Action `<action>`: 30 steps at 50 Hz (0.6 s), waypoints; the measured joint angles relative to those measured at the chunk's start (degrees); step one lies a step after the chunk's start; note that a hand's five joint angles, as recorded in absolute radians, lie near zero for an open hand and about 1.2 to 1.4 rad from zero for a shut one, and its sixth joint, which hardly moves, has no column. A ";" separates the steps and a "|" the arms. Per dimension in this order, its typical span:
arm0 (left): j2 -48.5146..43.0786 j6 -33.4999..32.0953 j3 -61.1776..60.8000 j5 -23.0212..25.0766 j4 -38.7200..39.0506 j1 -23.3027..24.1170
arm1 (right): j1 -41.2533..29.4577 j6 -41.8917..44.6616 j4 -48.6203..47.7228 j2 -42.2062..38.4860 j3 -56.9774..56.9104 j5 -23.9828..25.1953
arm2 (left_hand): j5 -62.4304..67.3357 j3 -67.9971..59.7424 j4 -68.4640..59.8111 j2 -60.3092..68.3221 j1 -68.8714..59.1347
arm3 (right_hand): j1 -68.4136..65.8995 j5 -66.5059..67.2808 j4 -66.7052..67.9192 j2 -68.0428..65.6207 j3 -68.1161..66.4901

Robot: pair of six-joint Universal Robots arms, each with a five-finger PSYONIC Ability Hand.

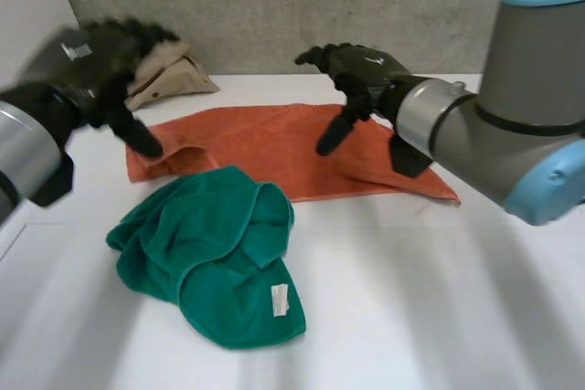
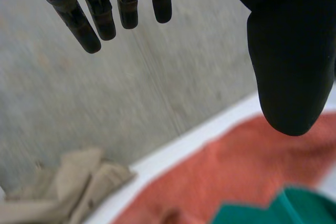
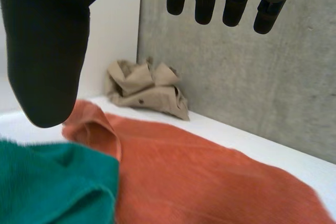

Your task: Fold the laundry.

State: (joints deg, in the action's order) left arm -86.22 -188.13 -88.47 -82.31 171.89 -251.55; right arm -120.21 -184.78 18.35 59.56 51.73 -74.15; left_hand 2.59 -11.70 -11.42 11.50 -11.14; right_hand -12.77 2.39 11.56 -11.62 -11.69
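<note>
**Orange towel** (image 1: 274, 148): spread almost flat on the white counter (image 1: 439, 308), beneath both hands. The corner under the left thumb is rumpled and turned over on itself. The rest runs smooth out past the right fingers.

**Green towel** (image 1: 215, 258): a crumpled heap, nearer the robot than either set of fingers. Its far side laps over the orange towel's near edge, and a white label (image 1: 280, 300) shows.

**Beige garment** (image 1: 178, 79): bunched against the grey wall (image 1: 274, 6), just beyond the left fingers and apart from the orange towel.

**Left hand** (image 1: 101, 66): fingers (image 2: 86, 30) straight and spread well away from the thumb, holding nothing. The thumb tip is high over the rumpled corner, not touching it.

**Right hand** (image 1: 366, 75): fingers (image 3: 231, 3) relaxed and apart from the thumb, holding nothing. It is poised above the orange towel, toward its other end.

**Step judged in hand:** taking hold of the orange towel for a first fold. Nothing is folded yet.

**Handling notes:**
- Flatten the turned-over corner before pinching, or its crease will go into the fold.
- Each hand should take a single layer at matching corners of one edge, fingers beneath and thumb on top.
- The green heap weighs on the near edge beside the left thumb, so working from the far edge is probably safer.
- The cloth will likely sag between the hands, so hold it lightly taut.
</note>
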 measured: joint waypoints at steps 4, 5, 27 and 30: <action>-4.74 -4.23 -2.55 0.12 0.52 -0.06 | 1.46 6.17 2.71 3.89 5.80 -0.02 | 0.00 0.00 0.00 0.00 0.00 | 0.00 -0.05 0.00 0.00 0.00; -5.78 -5.18 -2.94 0.12 0.71 -0.06 | 1.71 7.27 3.05 4.61 7.19 -0.01 | 0.00 0.00 0.00 0.00 0.00 | 0.00 -0.05 0.00 0.00 0.00; -27.85 -19.80 -3.08 -2.61 7.76 -1.56 | 7.83 21.62 -11.62 14.43 41.65 0.26 | 50.76 -52.21 -53.21 53.08 -54.78 | 0.00 -0.06 0.00 0.00 0.00; -24.36 -16.95 -2.57 -6.31 10.67 -3.15 | 8.81 22.01 -12.88 14.38 42.96 0.30 | 52.37 -56.02 -57.05 56.52 -54.78 | 0.00 -0.06 0.00 0.00 0.00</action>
State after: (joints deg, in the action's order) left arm -110.58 -205.08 -91.04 -88.62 182.56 -254.70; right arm -111.40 -162.77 5.47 73.93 94.69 -73.85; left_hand 54.96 -67.72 -68.47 68.02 -65.92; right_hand -12.77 2.33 11.56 -11.62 -11.69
